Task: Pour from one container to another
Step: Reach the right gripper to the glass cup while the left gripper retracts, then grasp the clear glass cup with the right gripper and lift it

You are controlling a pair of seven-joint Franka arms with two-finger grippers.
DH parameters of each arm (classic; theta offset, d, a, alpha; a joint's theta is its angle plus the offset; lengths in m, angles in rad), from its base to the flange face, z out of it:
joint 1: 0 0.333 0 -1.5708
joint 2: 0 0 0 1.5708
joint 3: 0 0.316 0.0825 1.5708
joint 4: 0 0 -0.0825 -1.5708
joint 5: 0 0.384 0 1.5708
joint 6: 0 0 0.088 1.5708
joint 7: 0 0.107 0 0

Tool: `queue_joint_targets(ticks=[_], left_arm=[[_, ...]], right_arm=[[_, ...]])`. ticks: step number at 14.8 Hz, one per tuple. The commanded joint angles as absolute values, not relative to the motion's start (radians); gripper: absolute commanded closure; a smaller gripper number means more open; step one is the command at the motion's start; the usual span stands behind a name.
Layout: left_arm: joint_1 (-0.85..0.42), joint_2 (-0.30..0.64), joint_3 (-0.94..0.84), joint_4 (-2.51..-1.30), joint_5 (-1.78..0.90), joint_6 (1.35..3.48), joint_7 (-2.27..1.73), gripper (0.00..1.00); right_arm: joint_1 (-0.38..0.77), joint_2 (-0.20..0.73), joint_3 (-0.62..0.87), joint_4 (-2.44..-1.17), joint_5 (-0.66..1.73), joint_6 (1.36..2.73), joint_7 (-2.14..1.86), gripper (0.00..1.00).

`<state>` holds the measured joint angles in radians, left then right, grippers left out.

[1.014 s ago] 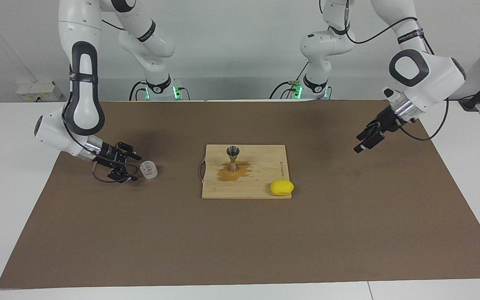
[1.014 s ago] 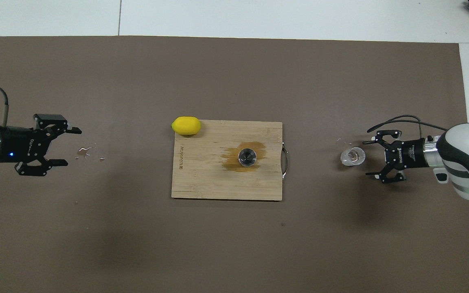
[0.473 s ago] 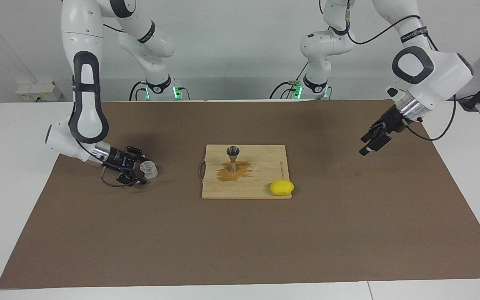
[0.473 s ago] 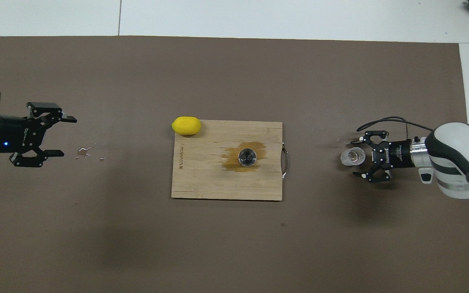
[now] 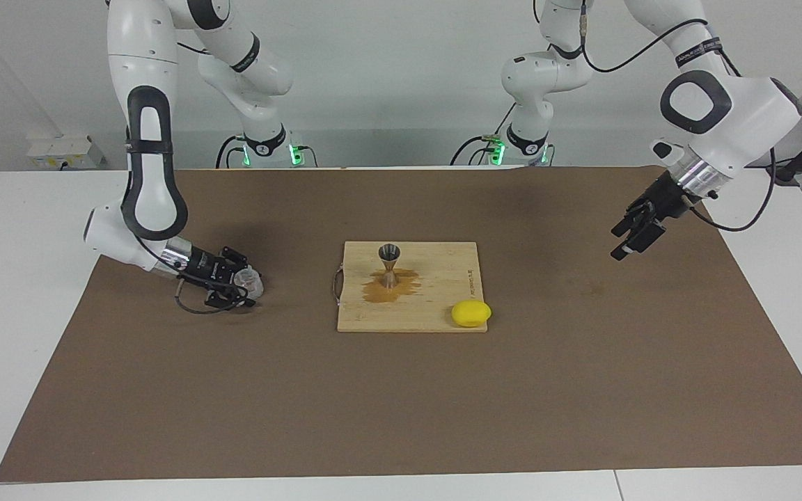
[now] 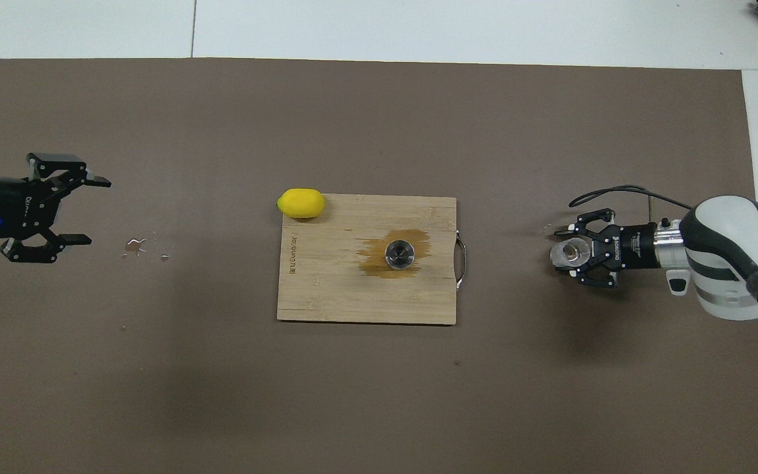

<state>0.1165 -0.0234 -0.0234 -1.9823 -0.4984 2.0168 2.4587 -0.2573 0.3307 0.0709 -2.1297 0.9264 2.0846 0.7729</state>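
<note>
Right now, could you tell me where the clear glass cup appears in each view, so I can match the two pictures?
Facing view: the glass cup sits on the brown mat at the picture's left, between the right gripper's fingers.
Overhead view: the same cup is at the picture's right.
Shared landmark: the jigger on the cutting board, mid-table in both.

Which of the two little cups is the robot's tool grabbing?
The clear glass cup, on the brown mat at the right arm's end, sits between the right tool's fingers. The metal jigger stands untouched on the wooden board.
</note>
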Motion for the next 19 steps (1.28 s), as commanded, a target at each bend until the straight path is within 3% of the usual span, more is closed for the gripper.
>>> queue_joint_targets(ticks=[1, 2, 4, 10, 13, 19], left_arm=[[0.107, -0.026, -0.026, -1.961, -0.466, 2.014, 2.415, 0.00], [0.107, -0.029, -0.026, -1.951, -0.462, 2.013, 2.393, 0.00], [0.107, -0.035, -0.029, -1.936, -0.419, 2.008, 2.338, 0.00], [0.069, -0.044, -0.032, -1.846, -0.376, 1.915, 2.142, 0.00], [0.034, -0.048, -0.032, -1.775, -0.293, 1.847, 1.903, 0.00], [0.012, -0.052, -0.035, -1.749, -0.287, 1.809, 1.656, 0.00]], right_arm=[[-0.262, 0.328, 0.077, -2.131, 0.962, 2.094, 0.755, 0.86], [-0.262, 0.321, 0.077, -2.128, 0.963, 2.089, 0.758, 1.00], [-0.253, 0.298, 0.078, -2.126, 0.962, 2.095, 0.771, 1.00], [-0.088, 0.219, 0.074, -2.074, 0.899, 2.108, 1.017, 1.00], [0.007, 0.218, 0.074, -1.991, 0.784, 2.109, 1.188, 1.00], [0.176, 0.229, 0.075, -1.884, 0.540, 2.155, 1.486, 1.00]])
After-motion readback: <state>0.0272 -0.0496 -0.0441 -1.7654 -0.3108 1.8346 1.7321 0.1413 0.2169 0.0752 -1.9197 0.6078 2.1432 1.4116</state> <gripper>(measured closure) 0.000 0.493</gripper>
